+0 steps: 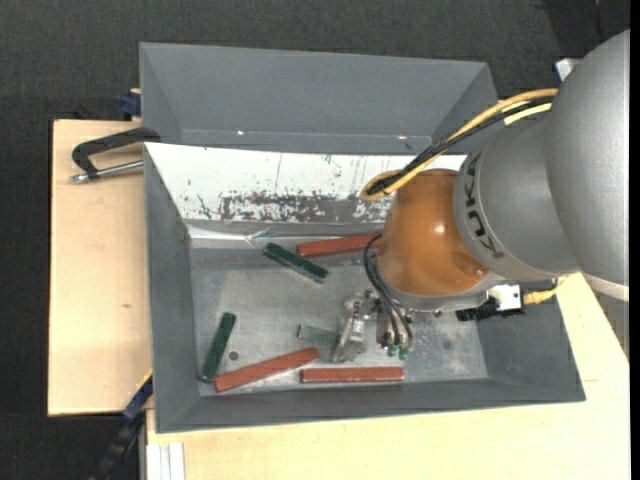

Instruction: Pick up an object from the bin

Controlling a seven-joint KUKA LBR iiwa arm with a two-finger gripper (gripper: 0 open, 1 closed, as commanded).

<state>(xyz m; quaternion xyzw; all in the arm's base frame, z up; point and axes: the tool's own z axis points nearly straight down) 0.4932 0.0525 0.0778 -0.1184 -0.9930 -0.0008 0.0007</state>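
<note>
My gripper (pixel 352 334) hangs low over the bin's floor, right of the middle and under the orange wrist cover. A small dark grey-green piece (pixel 314 333) lies just left of it, touching or nearly touching its tip. Directly in front of the gripper, a short red bar (pixel 352 374) lies flat along the bin's front wall. A longer red bar (pixel 265 370) lies slanted to the left of that one. I see nothing held in the gripper.
A dark green bar (pixel 218 346) lies at the front left. Another green bar (pixel 295 260) and another red bar (pixel 335 247) rest by the back wall. The arm and its orange cover hide the bin's right part.
</note>
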